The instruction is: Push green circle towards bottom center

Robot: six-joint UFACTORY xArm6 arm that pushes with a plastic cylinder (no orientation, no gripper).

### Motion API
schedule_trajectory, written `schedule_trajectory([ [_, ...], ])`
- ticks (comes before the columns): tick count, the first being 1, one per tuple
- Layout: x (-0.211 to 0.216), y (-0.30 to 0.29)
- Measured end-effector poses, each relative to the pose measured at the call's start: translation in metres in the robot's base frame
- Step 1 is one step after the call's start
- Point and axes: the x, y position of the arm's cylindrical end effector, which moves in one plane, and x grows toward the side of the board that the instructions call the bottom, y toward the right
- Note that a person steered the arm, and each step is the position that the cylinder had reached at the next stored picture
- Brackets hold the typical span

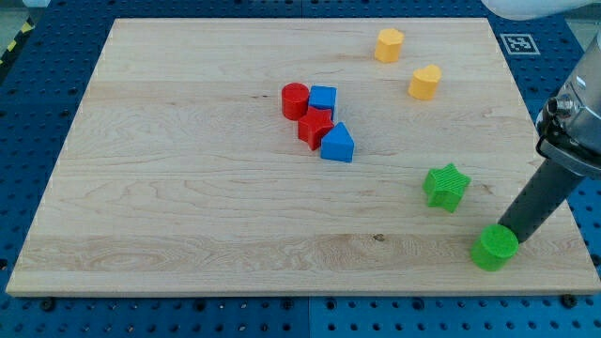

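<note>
The green circle [494, 249] is a short green cylinder near the board's bottom right corner. My tip [514, 238] is at the end of the dark rod that comes down from the view's right edge; it sits right against the green circle's upper right side. A green star [445, 187] lies a little above and to the left of the circle.
A cluster at the board's middle holds a red circle [295, 99], a blue cube [323, 99], a red star [315, 127] and a blue triangle [337, 144]. Two yellow blocks [389, 44] [424, 82] lie at the top right. The wooden board's bottom edge [300, 286] is close below the green circle.
</note>
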Motion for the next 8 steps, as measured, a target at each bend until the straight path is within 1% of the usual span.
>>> schedule_trajectory([
  [1,0.004,0.011],
  [2,0.022,0.026],
  [3,0.028,0.030],
  [4,0.028,0.024],
  [6,0.027,-0.021],
  [7,0.023,-0.035],
  [8,0.010,-0.030],
])
